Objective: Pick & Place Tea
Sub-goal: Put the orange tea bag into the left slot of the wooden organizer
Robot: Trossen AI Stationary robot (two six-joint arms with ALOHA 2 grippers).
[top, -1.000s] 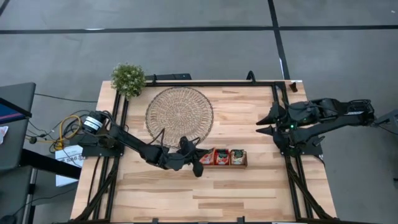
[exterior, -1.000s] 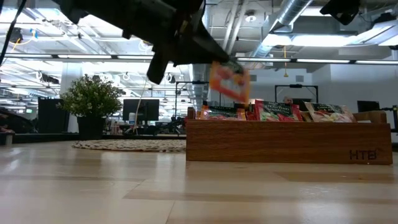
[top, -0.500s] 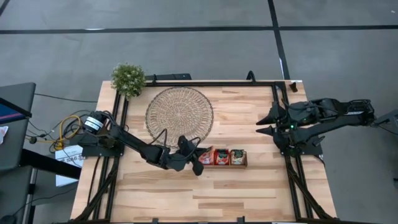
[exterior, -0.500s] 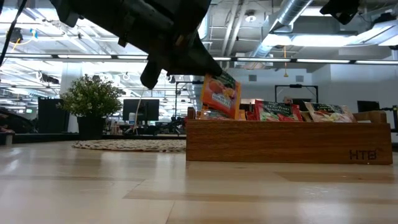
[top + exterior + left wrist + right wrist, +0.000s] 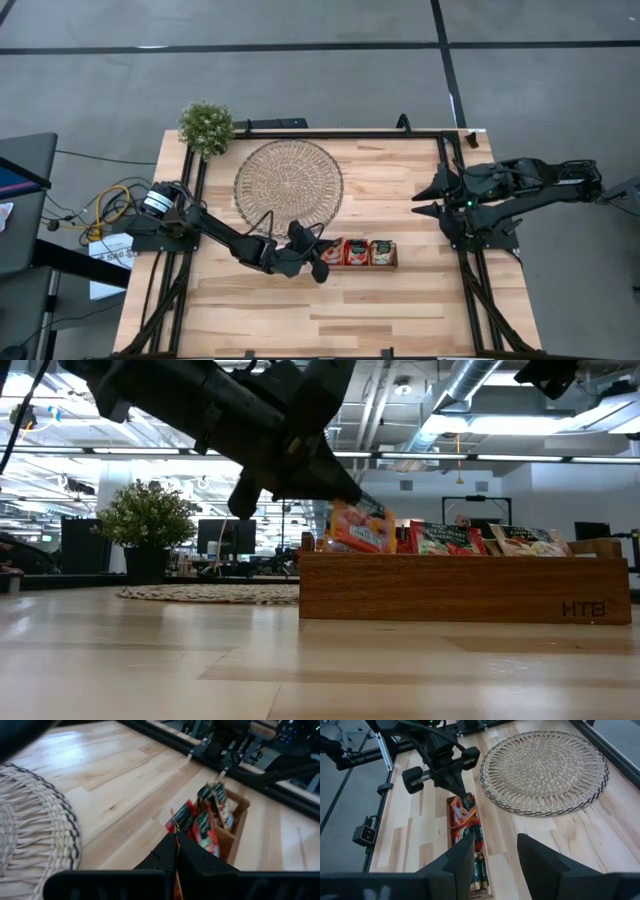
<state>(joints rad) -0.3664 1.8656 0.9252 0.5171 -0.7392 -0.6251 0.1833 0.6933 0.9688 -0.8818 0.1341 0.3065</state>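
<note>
High view: left pincer [image 5: 322,259] sits at the wooden tray's [image 5: 362,265] end near the counter's [image 5: 400,300] middle; right pincer [image 5: 418,196] waits released by the right edge. Low view: left pincer clenched on an orange-red tea sachet [image 5: 362,526] above the tray's end compartment.

Open-plan office or lab floor: exposed ceiling ducts [image 5: 470,400], strip lighting, desk monitors [image 5: 225,536] beyond the wooden table [image 5: 400,300], grey concrete floor [image 5: 300,80].
</note>
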